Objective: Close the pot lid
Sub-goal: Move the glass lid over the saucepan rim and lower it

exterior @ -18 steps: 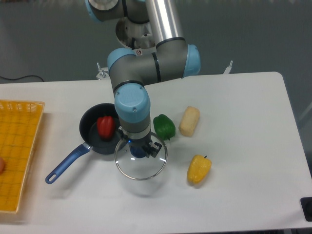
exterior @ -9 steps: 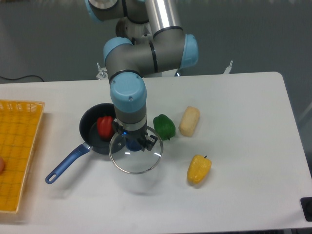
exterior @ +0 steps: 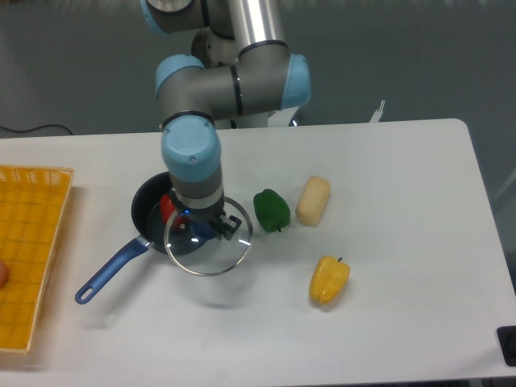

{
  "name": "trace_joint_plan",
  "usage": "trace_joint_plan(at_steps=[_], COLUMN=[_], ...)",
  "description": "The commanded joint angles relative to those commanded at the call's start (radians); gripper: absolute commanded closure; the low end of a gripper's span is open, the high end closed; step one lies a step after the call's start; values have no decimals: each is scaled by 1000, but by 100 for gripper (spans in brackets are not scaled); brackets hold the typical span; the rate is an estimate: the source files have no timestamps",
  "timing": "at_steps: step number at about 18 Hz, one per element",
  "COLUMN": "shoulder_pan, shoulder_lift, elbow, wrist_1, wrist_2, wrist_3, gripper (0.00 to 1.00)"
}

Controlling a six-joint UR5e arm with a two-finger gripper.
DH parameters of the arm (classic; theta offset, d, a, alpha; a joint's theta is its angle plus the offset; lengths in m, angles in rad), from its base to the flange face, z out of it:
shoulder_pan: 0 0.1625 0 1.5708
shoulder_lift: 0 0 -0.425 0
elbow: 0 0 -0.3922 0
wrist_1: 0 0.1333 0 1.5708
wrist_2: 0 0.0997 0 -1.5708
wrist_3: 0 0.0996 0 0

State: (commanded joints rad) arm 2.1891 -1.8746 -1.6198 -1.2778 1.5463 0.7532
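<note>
The dark pot [exterior: 149, 211] sits on the white table at centre left, its long blue handle [exterior: 109, 272] pointing to the lower left. A red pepper [exterior: 168, 207] lies inside it. My gripper [exterior: 203, 229] is shut on the blue knob of the glass lid [exterior: 208, 260] and holds it in the air. The lid overlaps the pot's right half and hangs over the table to the right of it. The knob is mostly hidden by the fingers.
A green pepper [exterior: 272, 210], a pale yellow block [exterior: 313, 200] and a yellow pepper [exterior: 329, 279] lie to the right of the pot. A yellow basket [exterior: 28, 250] stands at the left table edge.
My gripper has carried the lid up and to the left, from over the table beside the pot to partly over the pot. The pot has not moved.
</note>
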Motion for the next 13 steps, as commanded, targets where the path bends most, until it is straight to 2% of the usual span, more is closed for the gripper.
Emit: trace_joint_plan(at_steps=[13], shoulder_pan=[-83], shoulder_lift=[48], elbow=[-81], wrist_1=[14], wrist_2=[34], wrist_3=[9], gripper=[55])
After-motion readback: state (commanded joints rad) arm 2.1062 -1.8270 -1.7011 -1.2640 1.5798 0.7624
